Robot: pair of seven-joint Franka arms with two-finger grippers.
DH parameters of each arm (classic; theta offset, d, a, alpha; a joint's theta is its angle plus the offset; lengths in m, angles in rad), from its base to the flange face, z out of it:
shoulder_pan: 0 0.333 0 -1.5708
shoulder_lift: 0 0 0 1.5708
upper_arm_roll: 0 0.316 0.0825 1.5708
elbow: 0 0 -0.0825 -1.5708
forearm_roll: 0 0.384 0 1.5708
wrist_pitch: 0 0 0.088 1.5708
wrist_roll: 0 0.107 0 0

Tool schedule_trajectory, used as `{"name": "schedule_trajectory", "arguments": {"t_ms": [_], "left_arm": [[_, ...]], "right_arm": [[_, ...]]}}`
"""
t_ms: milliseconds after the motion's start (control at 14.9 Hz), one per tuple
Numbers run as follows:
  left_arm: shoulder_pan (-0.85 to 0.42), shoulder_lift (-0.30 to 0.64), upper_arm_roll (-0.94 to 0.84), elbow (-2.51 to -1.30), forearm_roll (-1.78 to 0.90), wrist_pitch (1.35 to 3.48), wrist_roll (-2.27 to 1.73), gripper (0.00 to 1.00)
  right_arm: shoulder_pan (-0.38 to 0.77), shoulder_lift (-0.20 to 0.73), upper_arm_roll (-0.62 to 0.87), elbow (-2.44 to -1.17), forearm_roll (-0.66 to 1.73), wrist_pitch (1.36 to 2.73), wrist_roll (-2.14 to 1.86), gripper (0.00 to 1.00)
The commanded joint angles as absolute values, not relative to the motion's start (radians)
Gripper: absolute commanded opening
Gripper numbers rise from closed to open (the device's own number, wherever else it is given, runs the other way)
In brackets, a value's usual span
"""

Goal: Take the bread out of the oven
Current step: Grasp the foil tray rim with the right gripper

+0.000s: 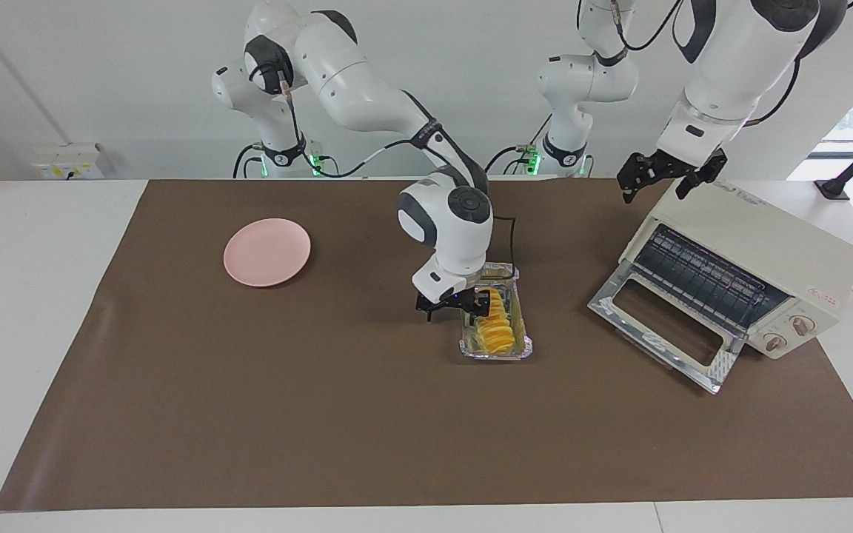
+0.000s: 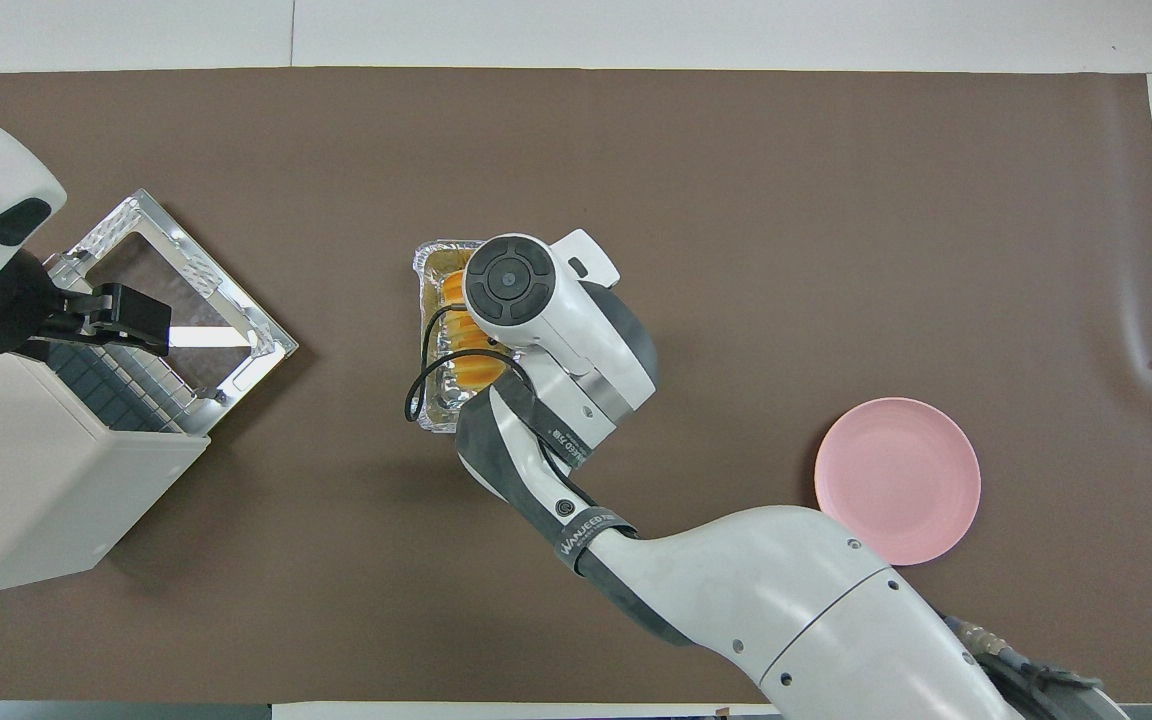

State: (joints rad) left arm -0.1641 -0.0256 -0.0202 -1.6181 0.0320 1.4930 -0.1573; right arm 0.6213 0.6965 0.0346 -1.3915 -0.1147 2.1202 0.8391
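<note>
Bread in tray, beside oven

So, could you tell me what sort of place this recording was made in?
Most likely a robotics lab staged as a kitchen counter: two arms mounted at a white table covered by a brown mat, with a toaster oven, a foil tray of bread and a pink plate laid out.

Bread in foil tray — under right arm's wrist
</note>
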Motion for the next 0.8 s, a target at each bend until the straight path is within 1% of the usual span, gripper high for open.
{"name": "schedule_trajectory", "arguments": {"t_ms": [0,67,535,736], "left_arm": [[-0.156,-0.046,-0.02,-1.635,0.014,1.502,-0.149,1.0],[-0.156,-0.046,-0.021,-1.635,0.014,1.502,-0.147,1.0],[-0.156,-0.046,-0.02,-1.635,0.014,1.502,-0.149,1.0],[-0.156,-0.044,-0.02,-1.635,0.014,1.502,-0.149,1.0]], "right_arm": [[0.614,0.69,0.041,-1.391,-0.13,2.128,0.822,0.03],[0.617,0.69,0.041,-1.391,-0.121,2.128,0.822,0.0],[0.615,0.687,0.044,-1.387,-0.117,2.128,0.824,0.0],[0.577,0.66,0.049,-1.384,-0.104,2.1,0.795,0.0]]}}
